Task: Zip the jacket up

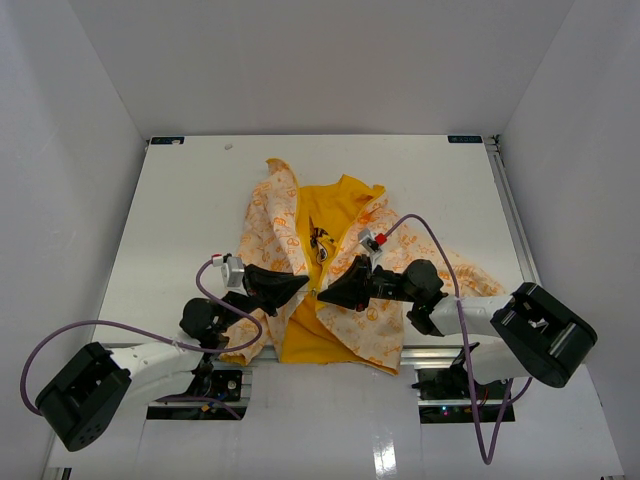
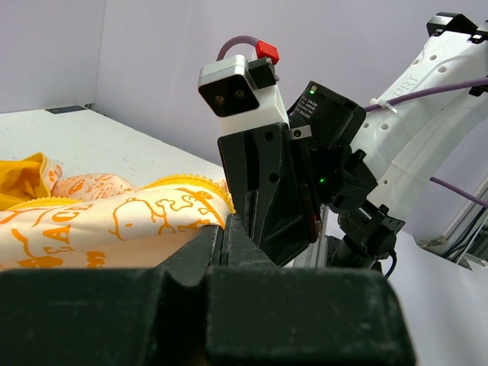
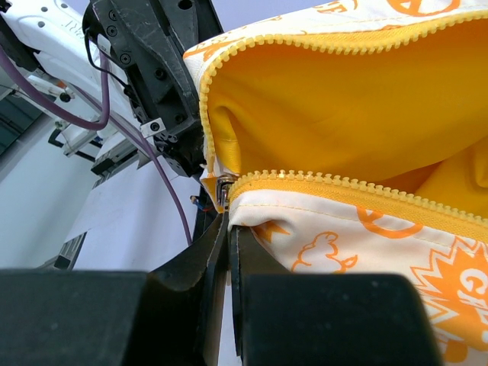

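The jacket [image 1: 270,215] lies open on the white table, cream with orange print, with its yellow lining [image 1: 335,205] showing down the middle. My left gripper [image 1: 303,284] and right gripper [image 1: 322,294] meet tip to tip at the jacket's lower front. In the right wrist view the right gripper [image 3: 227,217] is shut just under the metal zipper slider [image 3: 223,188], where the two yellow zipper rows join. In the left wrist view the left gripper [image 2: 226,221] is shut at the jacket's zipper edge [image 2: 191,206], with the right gripper's body close in front.
The table's near edge and metal rail [image 1: 330,375] run just below the jacket's hem. Purple cables [image 1: 130,325] loop from both wrists. White walls enclose the table [image 1: 180,200] on three sides.
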